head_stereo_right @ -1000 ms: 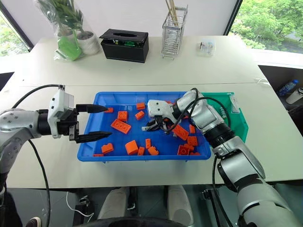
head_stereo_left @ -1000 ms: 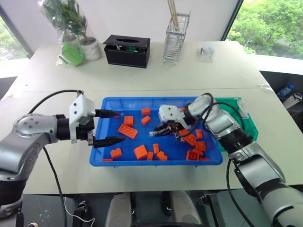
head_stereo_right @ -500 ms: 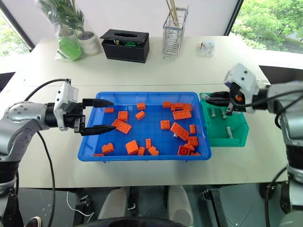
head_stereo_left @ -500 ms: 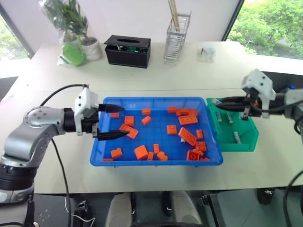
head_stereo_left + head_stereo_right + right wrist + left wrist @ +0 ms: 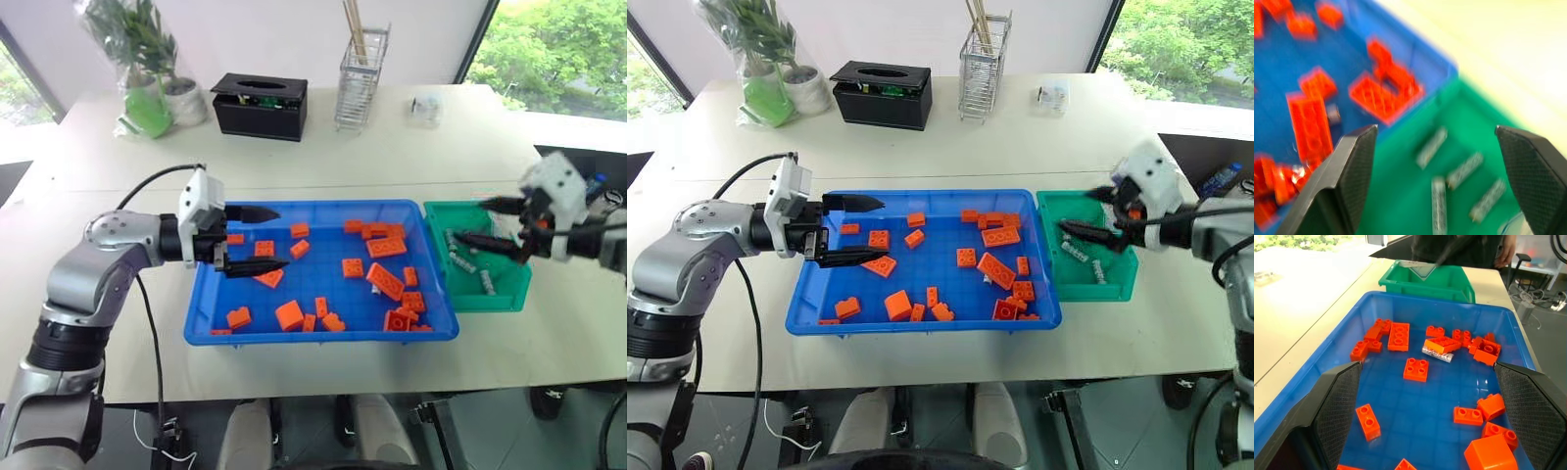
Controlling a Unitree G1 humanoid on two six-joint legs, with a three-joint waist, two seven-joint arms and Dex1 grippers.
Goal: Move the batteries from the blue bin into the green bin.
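Observation:
The blue bin (image 5: 313, 337) lies mid-table, strewn with orange bricks (image 5: 384, 281). One silver battery (image 5: 1437, 353) lies in it, half under a brick. The green bin (image 5: 495, 302) stands against the blue bin's right end and holds several batteries (image 5: 1432, 147), also seen from the head (image 5: 487, 282). My left gripper (image 5: 257, 238) hovers open and empty over the blue bin's left part, pointing right. My right gripper (image 5: 482, 222) hangs open and empty over the green bin; its fingers (image 5: 1354, 161) frame the batteries below.
At the table's back stand a black tissue box (image 5: 261, 105), a wire holder with chopsticks (image 5: 359, 90), a bagged plant (image 5: 147, 73) and a small packet (image 5: 424, 106). Bare table lies left of and in front of the bins.
My right gripper swung from the middle of the blue bin out to the right, over the green bin, and went from shut to open. My left gripper edged rightward over the blue bin.

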